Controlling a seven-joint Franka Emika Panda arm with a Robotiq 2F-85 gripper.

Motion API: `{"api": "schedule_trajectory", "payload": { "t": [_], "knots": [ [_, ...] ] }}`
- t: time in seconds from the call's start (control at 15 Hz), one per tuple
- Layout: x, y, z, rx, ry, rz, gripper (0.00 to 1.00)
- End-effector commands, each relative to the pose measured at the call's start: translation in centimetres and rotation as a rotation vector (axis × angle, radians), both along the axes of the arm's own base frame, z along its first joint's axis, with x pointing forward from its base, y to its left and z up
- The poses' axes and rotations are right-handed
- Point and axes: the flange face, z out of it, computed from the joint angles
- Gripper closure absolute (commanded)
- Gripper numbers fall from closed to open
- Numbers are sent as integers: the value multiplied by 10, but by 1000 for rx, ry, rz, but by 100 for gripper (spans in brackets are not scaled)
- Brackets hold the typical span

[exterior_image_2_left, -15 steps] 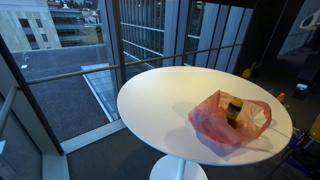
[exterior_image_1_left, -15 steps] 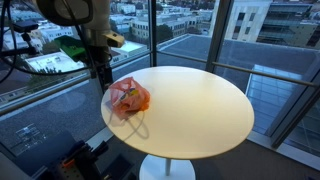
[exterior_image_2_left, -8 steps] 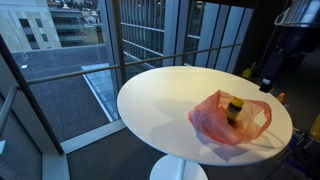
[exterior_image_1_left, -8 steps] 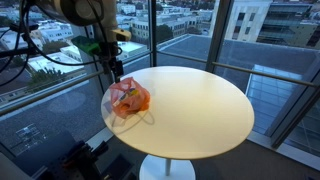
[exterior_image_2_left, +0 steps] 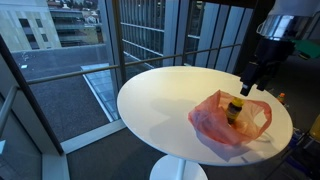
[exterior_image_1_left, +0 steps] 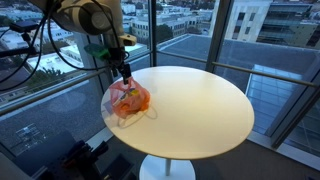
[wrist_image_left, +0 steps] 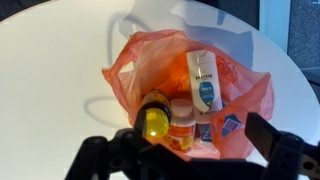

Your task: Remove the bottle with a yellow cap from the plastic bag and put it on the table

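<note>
On the left edge of the round white table (exterior_image_1_left: 195,110), in an exterior view, sits a red-orange plastic bag (exterior_image_1_left: 128,99), crumpled, mouth up. The gripper (exterior_image_1_left: 125,77) hangs just above the mouth, pointing down, at the end of the arm (exterior_image_1_left: 88,18), which reaches in from the far left. Jaw spread is not readable at this angle. Windows (exterior_image_1_left: 200,35) stand behind the table.

In an exterior view, the plastic bag (exterior_image_2_left: 225,125) lies on the right part of the table (exterior_image_2_left: 160,95), near the rim. The bottle with a yellow cap (exterior_image_2_left: 235,107) stands upright inside, its cap and upper body showing above the folded plastic. The gripper (exterior_image_2_left: 249,84) is just above the cap and slightly to the far right. Whether it touches the cap, cannot tell. The dark fingers are too small to judge the gap.

Wrist view, looking straight down into the plastic bag (wrist_image_left: 130,60), mouth wide open:
- The bottle with a yellow cap (wrist_image_left: 155,117) is centre-left among the contents, cap toward the camera.
- Just right of it, touching, is a smaller orange container (wrist_image_left: 182,128) with a pale top.
- Beyond that lies a white tube (wrist_image_left: 203,80) with a blue label, lengthwise.
- A blue-printed packet (wrist_image_left: 226,127) is at the right.

The gripper (wrist_image_left: 180,150) is spread wide. Its black fingers (wrist_image_left: 95,152) show one at each side along the near edge of the frame, and nothing is gripped. The white table (wrist_image_left: 50,50) shows all around.
</note>
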Motion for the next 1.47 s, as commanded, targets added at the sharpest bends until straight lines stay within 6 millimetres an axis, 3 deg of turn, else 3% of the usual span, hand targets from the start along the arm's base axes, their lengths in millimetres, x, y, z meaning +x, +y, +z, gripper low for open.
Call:
{"api": "schedule_trajectory", "payload": {
  "t": [0.0,0.2,1.4],
  "knots": [
    [0,0,0,0,1,0,0],
    [1,0,-2,2,-2,6,0],
    [17,8,-75,25,46,29,0]
  ]
}}
